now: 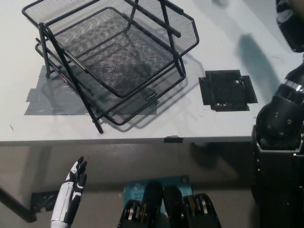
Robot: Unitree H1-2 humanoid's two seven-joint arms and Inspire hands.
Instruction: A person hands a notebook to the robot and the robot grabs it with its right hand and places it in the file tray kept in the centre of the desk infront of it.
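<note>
On the desk, centre-left:
File tray: the black mesh file tray stands tilted on the white desk, two tiers stacked, both showing bare mesh.
Under the tray: grey tape is stuck flat to the desk.
Right of the tray: a flat black square plate lies apart from it.
Right hand: the black right hand is up at the top right corner, cut by the edge, fingers impossible to make out.
Left hand: the white left hand hangs below the desk edge at lower left, fingers straight and slightly apart, holding nothing.
Notebook: not visible anywhere here.
</note>
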